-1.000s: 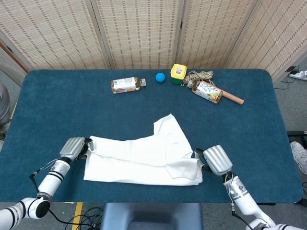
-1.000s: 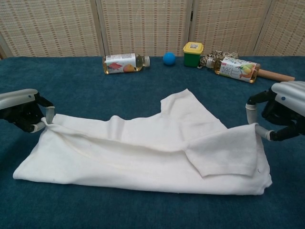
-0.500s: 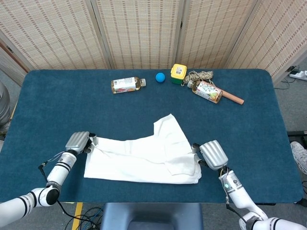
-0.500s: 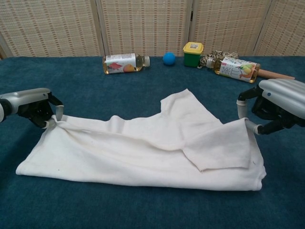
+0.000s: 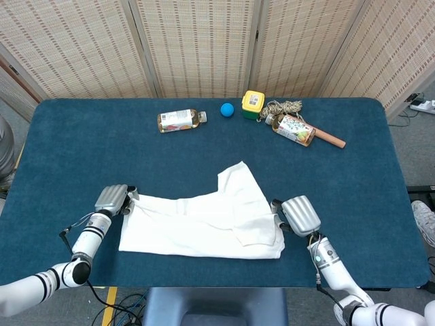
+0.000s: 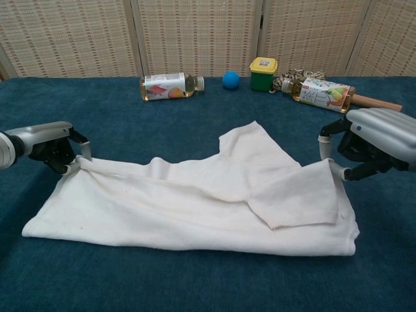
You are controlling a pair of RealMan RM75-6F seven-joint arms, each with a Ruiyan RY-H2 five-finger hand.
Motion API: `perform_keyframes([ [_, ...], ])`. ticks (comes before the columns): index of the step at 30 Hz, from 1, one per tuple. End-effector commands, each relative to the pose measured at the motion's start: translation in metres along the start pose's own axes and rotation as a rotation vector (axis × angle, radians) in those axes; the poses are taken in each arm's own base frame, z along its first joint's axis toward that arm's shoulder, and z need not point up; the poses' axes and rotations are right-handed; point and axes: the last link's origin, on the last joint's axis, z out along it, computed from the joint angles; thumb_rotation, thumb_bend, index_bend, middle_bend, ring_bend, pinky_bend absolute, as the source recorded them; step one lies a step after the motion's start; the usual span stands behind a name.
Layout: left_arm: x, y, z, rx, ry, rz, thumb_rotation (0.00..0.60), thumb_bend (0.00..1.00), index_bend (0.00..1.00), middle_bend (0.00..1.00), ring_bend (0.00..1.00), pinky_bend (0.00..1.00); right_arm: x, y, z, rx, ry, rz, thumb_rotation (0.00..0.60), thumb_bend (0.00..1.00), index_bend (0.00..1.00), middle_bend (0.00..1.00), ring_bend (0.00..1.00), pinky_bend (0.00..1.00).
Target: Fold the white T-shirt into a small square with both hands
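Left hand point(image 6: 49, 146) and right hand point(image 6: 370, 143) each pinching one white T-shirt point(image 6: 195, 201) edge — two bottles point(image 5: 181, 119) lying behind.

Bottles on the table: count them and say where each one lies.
2. One bottle with amber drink lies on its side at the far edge, left of the blue ball. The other bottle lies right of the yellow-lidded green container, beside the rope. None looks hidden.
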Motion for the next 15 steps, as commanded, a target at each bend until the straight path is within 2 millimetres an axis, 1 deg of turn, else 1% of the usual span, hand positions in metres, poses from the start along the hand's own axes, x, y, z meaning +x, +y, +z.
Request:
perform_keyframes([
  [1, 0.001, 0.001, -0.002, 0.005, 0.014, -0.012, 0.600, 0.44, 0.22, 0.90, 0.85, 0.98, 0.000, -0.001, 0.005, 0.003, 0.015, -0.001, 0.600, 0.61, 0.83, 0.97, 0.97, 1.00],
  [4, 0.003, 0.000, -0.006, 0.011, 0.023, -0.022, 0.600, 0.38, 0.06, 0.89, 0.85, 0.98, 0.000, -0.002, 0.008, 0.008, 0.035, -0.008, 0.600, 0.61, 0.83, 0.97, 0.97, 1.00],
  [6, 0.005, -0.001, -0.010, 0.016, 0.032, -0.033, 0.600, 0.37, 0.01, 0.89, 0.84, 0.98, 0.001, -0.003, 0.011, 0.011, 0.050, -0.007, 0.600, 0.61, 0.83, 0.97, 0.97, 1.00],
  [15, 0.013, -0.006, -0.025, 0.029, 0.078, -0.089, 0.600, 0.35, 0.00, 0.89, 0.84, 0.98, 0.004, -0.005, 0.028, 0.010, 0.114, 0.009, 0.600, 0.61, 0.83, 0.97, 0.97, 1.00],
])
